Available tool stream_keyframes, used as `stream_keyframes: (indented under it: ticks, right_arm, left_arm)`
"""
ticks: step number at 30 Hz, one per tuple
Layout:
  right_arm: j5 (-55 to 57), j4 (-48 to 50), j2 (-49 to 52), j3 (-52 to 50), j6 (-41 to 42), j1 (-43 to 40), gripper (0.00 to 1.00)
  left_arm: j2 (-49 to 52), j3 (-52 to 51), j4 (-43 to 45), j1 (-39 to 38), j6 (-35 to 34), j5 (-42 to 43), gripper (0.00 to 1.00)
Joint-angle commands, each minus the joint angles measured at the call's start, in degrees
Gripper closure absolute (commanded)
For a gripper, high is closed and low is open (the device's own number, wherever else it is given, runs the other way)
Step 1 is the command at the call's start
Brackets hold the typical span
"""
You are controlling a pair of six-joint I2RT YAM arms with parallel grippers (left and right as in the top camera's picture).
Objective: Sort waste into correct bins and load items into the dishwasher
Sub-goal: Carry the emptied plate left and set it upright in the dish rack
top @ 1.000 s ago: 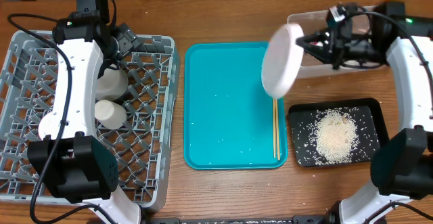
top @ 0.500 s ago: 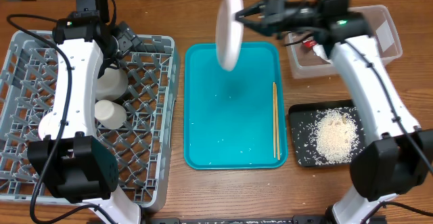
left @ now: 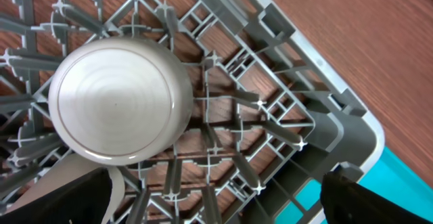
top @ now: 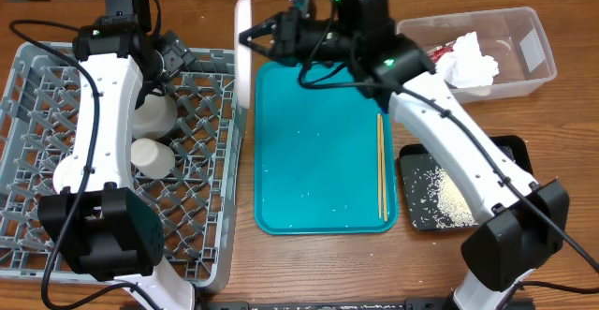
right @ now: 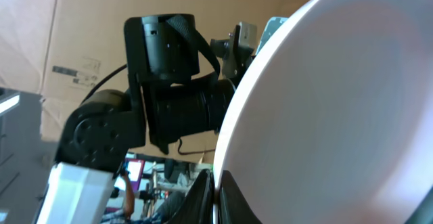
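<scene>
Presently, the dish rack (top: 201,244) fills the left side of the tabletop, and its right wall lies just left of my load. The plate (top: 243,66) hangs on edge over that wall near the rack's far right corner. Its long axis runs from the far table edge toward the near one. My right gripper (top: 255,36) is clenched on the plate's rim from the right. My left gripper (top: 173,55), nearer the rack's slots, hovers spread wide and empty above an upturned bowl (left: 118,109).
</scene>
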Motion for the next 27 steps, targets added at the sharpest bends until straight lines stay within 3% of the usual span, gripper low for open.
stream_keyframes:
  ticks: [1, 11, 19, 27]
  right_arm:
    - [6.6, 0.5, 1.2, 1.4, 0.6, 1.3, 0.96]
    - [5.9, 7.2, 7.9, 1.4, 3.8, 2.2, 0.96]
    - [4.7, 10.0, 8.4, 1.4, 4.6, 2.4, 0.96]
    - [6.0, 9.7, 9.0, 1.4, 4.5, 4.2, 0.96]
  left_arm:
    - [0.7, 1.2, -0.6, -0.4, -0.3, -1.0, 0.0]
    - [0.7, 1.2, -2.2, 1.9, -3.4, -4.9, 0.0]
    - [0.7, 1.2, -4.5, 10.6, -6.4, -1.1, 0.0]
    - [0.7, 1.2, -5.8, 13.2, -6.4, -1.2, 0.0]
